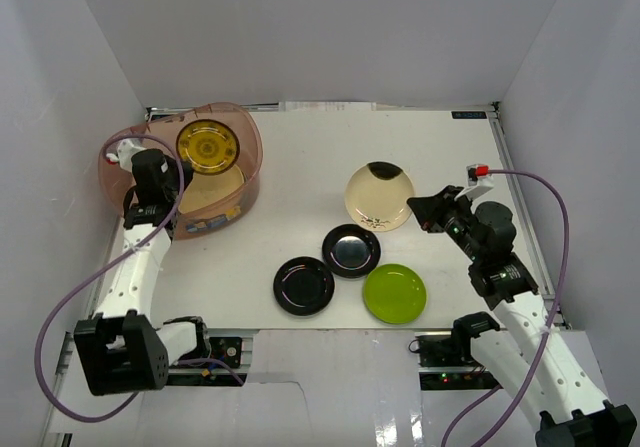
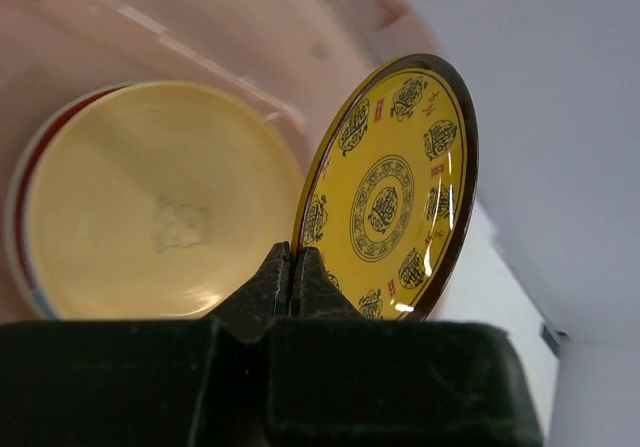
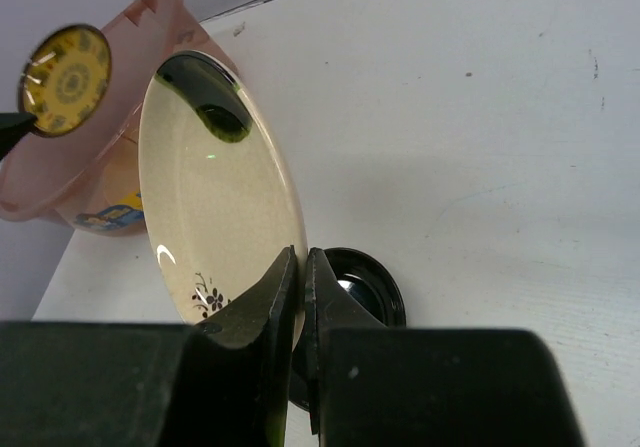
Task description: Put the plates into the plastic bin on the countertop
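My left gripper (image 2: 292,267) is shut on the rim of a yellow-patterned plate (image 2: 395,192) and holds it face up above the plastic bin (image 1: 250,147); the plate also shows in the top view (image 1: 207,147). A cream plate (image 2: 160,217) lies in the bin. My right gripper (image 3: 302,267) is shut on the rim of a large cream plate (image 3: 215,197), lifted over the countertop (image 1: 300,167) and seen in the top view (image 1: 380,196). Two glossy black plates (image 1: 351,250) (image 1: 304,286) and a lime green plate (image 1: 394,293) lie near the front.
White walls enclose the countertop on three sides. The bin stands in the far left corner against the left wall. A metal rail (image 1: 520,197) runs along the right edge. A blue label (image 1: 205,225) shows on the bin's front wall.
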Tool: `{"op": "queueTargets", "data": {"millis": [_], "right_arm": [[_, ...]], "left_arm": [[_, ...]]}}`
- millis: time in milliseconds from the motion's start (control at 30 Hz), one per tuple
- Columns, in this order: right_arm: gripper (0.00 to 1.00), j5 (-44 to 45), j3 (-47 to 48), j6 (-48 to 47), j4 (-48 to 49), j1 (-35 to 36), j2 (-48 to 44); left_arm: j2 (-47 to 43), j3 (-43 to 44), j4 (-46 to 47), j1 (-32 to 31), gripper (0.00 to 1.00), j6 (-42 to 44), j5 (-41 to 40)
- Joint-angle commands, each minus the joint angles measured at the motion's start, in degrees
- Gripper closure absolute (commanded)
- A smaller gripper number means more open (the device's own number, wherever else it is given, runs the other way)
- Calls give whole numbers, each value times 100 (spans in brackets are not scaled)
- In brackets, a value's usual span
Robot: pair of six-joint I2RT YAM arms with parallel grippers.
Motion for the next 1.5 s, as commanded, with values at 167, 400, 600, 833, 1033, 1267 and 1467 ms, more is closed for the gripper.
{"op": "queueTargets", "data": {"millis": [167, 400, 600, 833, 1033, 1267, 1467], "right_arm": [[92, -330, 308, 269, 942, 78, 506], [92, 302, 931, 165, 1595, 1369, 1772], [92, 610, 1889, 51, 2034, 2363, 3178], [92, 945, 3251, -108, 2202, 2935, 4822], [92, 1173, 4560, -248, 2044, 3093, 5990], [92, 1226, 6256, -275, 1754, 3190, 7484], [92, 1375, 8243, -582, 858, 3383, 9092]], "left_arm": [[464, -181, -429, 413, 100, 437, 457], [1185, -6, -605, 466, 95, 736, 193], [1317, 21, -544, 501, 72, 728, 201], [1046, 73, -447, 527, 55, 789, 316], [-43, -40, 9, 536, 11, 885, 508], [-388, 732, -218, 352, 2, 1193, 1712], [-291, 1339, -332, -454, 2, 1528, 3091]]}}
